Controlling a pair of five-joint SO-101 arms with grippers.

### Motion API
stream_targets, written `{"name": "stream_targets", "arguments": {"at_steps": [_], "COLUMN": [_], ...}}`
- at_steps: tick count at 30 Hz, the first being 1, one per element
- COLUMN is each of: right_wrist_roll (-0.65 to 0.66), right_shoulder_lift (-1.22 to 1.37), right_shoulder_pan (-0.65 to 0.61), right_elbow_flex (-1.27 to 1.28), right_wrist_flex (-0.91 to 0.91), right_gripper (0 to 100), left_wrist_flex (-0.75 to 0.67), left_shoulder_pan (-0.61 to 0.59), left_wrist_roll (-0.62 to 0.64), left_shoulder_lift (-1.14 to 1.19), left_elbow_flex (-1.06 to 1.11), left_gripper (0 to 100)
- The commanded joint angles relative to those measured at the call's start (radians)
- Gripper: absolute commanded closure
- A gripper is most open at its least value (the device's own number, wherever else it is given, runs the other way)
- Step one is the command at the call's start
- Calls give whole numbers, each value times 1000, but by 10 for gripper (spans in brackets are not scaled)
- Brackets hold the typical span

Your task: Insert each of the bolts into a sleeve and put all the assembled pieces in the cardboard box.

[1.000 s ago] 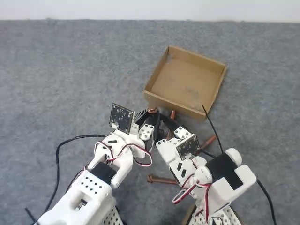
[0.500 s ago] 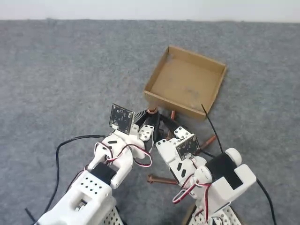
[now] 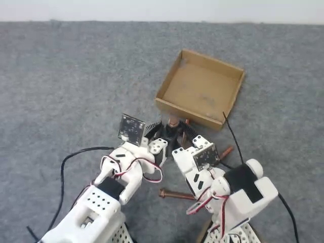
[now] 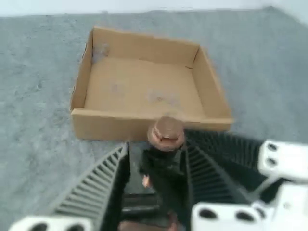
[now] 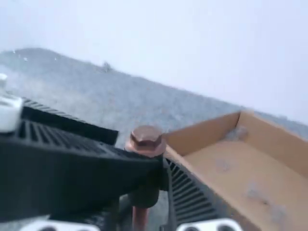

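Two at once at one piece: found the left gripper [image 3: 163,132] and the right gripper [image 3: 179,135] tip to tip just short of the cardboard box [image 3: 195,116], close to its near wall. Saw the left gripper's jaws opening around a dark sleeve [image 4: 162,166], held upright. Made out a copper bolt [image 4: 166,133] standing in that sleeve, hex head clear above the top. Saw the right gripper clamped on the same sleeve, just below the bolt's head, as far as the right wrist view let on. Placed the held piece over the grey carpet [image 3: 76,76], outside the box, just before its near wall.

Counted more copper on the carpet. Found a second bolt [image 3: 177,194] lying flat between the two arms, well back from the box. Found a third bolt [image 3: 226,150] beside the right arm, partly hidden by it. Spotted a copper end [image 3: 187,122] at the foot of the box wall, just beside the grippers; could not tell what kind of piece. Noted a black cable [image 3: 229,132] running from the right arm up past the box's near wall.
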Motion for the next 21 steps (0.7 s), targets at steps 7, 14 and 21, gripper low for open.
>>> {"name": "stream_targets", "arguments": {"at_steps": [7, 14, 21], "right_wrist_roll": [-5, -5, -11], "right_shoulder_lift": [-25, -21, -21], "right_shoulder_pan": [15, 18, 68], "right_elbow_flex": [17, 0, -68], "right_wrist_flex": [-31, -24, 67], "right_gripper": [992, 992, 992], "left_wrist_flex": [-14, -11, 123], "left_shoulder_pan": [3, 5, -2], "left_wrist_roll": [-6, -5, 49], "left_shoulder_lift": [0, -71, -348], "left_elbow_flex": [-31, -31, -19], "left_gripper": [834, 834, 834]}}
